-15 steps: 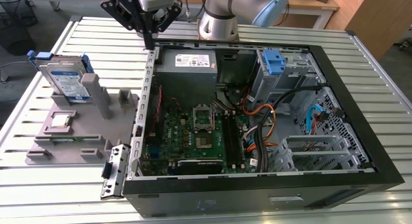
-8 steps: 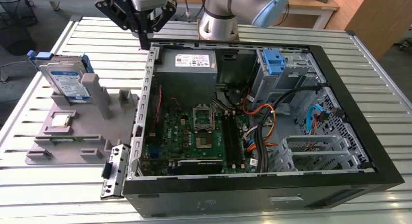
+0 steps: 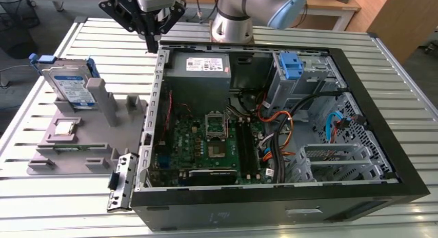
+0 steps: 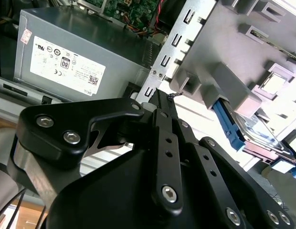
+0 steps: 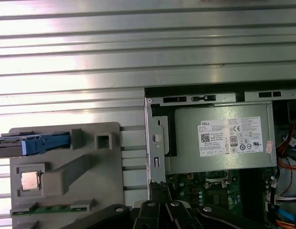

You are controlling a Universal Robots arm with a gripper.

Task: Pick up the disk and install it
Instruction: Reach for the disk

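The disk (image 3: 68,84), a silver drive with a white and blue label in a blue bracket, stands on edge at the far end of the grey holder (image 3: 82,145), on the exterior view's left. My gripper (image 3: 152,46) hangs above the table by the far left corner of the open computer case (image 3: 274,197), to the right of the disk and apart from it. Its fingers are shut together with nothing between them. The second wrist view has the gripper (image 4: 163,95) over the case edge with the disk (image 4: 255,129) beyond. The first wrist view looks down on the disk's blue edge (image 5: 43,144).
The grey power supply (image 3: 198,68) sits at the case's far left corner, close beside the gripper. A blue drive bay latch (image 3: 291,66) is at the far right inside the case. The holder also carries a square processor chip (image 3: 64,127). The arm's base (image 3: 231,22) stands behind the case on the slatted metal table (image 3: 383,58).
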